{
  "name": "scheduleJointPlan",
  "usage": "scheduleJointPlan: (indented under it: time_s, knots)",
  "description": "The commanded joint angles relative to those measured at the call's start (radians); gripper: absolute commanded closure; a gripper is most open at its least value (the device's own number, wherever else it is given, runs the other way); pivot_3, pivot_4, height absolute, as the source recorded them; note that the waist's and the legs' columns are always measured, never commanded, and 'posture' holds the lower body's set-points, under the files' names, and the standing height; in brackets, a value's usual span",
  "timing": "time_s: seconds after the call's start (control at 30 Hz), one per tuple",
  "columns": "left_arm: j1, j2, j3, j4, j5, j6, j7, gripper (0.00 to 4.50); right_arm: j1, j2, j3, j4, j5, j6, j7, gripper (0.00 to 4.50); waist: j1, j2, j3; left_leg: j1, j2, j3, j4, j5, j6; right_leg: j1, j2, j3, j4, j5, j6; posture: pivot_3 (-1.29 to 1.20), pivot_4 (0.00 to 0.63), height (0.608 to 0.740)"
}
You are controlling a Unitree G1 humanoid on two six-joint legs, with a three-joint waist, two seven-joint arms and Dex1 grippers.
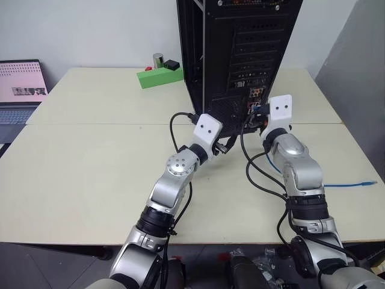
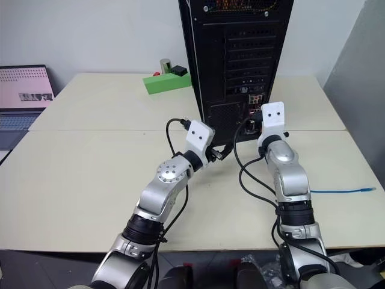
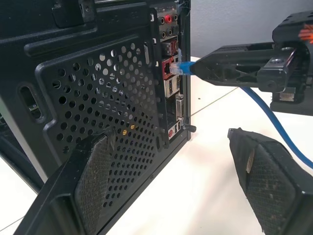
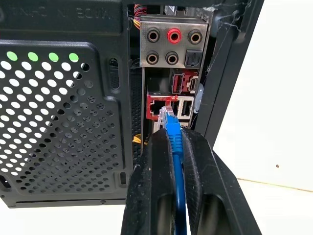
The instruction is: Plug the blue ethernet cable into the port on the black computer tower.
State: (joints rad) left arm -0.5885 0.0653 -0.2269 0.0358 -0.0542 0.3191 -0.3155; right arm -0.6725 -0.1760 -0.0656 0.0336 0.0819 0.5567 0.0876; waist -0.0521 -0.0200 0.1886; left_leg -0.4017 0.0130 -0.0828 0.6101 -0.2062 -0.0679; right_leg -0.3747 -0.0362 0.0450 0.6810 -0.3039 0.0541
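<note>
- Nearest the camera, in the lower half of the head view, two silver arms reach up the frame across a pale table (image 1: pixel 78 180) toward the tower (image 1: pixel 240 54) at upper centre.
- At lower right, the cable (image 1: pixel 349 184) trails over the table, its loose end lying close to the right table edge.
- At centre, the left gripper (image 1: pixel 224 146) hovers with its fingers spread wide, holding nothing, just beside the tower's lower vent panel.
- Right of centre, the right gripper (image 4: pixel 175 142) has its fingers pinched together on the cable just behind the plug.
- Beyond those fingers, the plug tip sits at the mouth of the red-framed port (image 4: pixel 157 108) in the connector panel, a little toward the port's right side; whether it has entered at all cannot be told.
- Judged progress: cable picked up and carried to the port; still left are final lining-up, pushing the plug home and letting go.
- Room to move: USB sockets crowd the port's right side and a case rim stands just past them, so sideways slack looks small.
- Farther back, at upper left, a green block (image 1: pixel 159 76) and a laptop (image 1: pixel 21 90) sit well apart from the work, with open table between.
</note>
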Motion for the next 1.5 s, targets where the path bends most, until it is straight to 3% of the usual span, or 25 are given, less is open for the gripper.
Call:
scheduleJointPlan:
  time_s: [0.03, 1.5]
  knots:
    - [-0.006, -0.007, 0.012, -0.042, 0.003, -0.019, 0.002, 0.6, -0.031, 0.004, -0.018, -0.024, 0.017, -0.004, 0.001, 4.5, 0.0, 0.0, 0.0, 0.0, 0.0, 0.0, 0.0, 0.0, 0.0, 0.0, 0.0, 0.0, 0.0, 0.0, 0.0, 0.0, 0.15, 0.74]
    - [-0.001, -0.011, 0.012, -0.043, 0.003, -0.019, 0.007, 0.6, -0.056, 0.002, 0.023, -0.005, 0.01, -0.007, 0.009, 4.5, -0.002, 0.0, 0.0, 0.0, 0.0, 0.0, 0.0, 0.0, 0.0, 0.0, 0.0, 0.0, 0.0, 0.0, 0.0, 0.0, 0.15, 0.74]
